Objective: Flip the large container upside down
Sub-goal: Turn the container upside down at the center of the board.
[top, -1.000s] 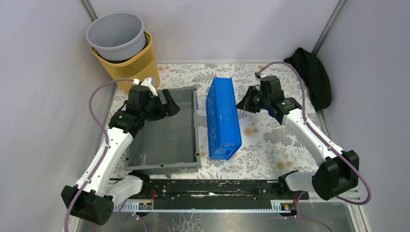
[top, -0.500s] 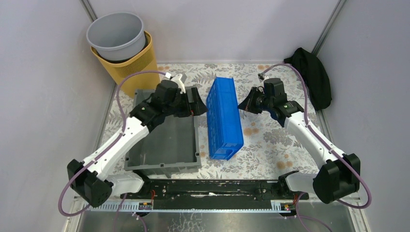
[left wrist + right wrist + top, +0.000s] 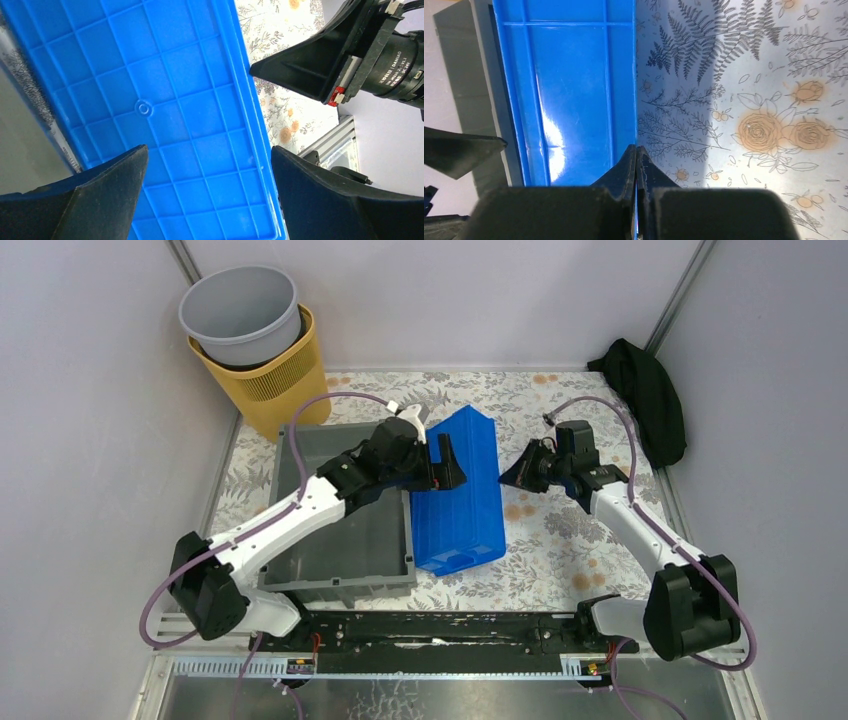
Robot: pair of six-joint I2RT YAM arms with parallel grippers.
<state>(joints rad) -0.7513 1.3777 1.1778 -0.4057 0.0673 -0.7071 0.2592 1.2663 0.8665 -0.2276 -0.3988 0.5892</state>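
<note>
a grey-walled booth encloses a table (image 3: 560, 540) under a floral cloth. a box sits on the left half of it, upright with its mouth open to the ceiling. it is a dark-grey rectangular crate with a thick rim and sloped walls, and we see its bare inner floor.

from above, the left arm reaches across the crate. its left end effector (image 3: 443, 466) is past the crate's right rim, at the large blue container (image 3: 470, 510). that container lies just beside the crate, tilted, with its right side raised.

only the left wrist view shows the container's square-gridded underside filling the space between the widely spread fingers (image 3: 105, 185). whether they touch it we cannot tell. the right wrist view alone gives the outer face of the container's side wall and the right end effector (image 3: 507, 477) with its tips pressed together, pinching the rim at the container's right edge.

at the far left corner a light-grey bucket (image 3: 240, 310) rests in a yellow basket (image 3: 275, 385), near the crate. a black cloth (image 3: 650, 400) lies at the far right.
</note>
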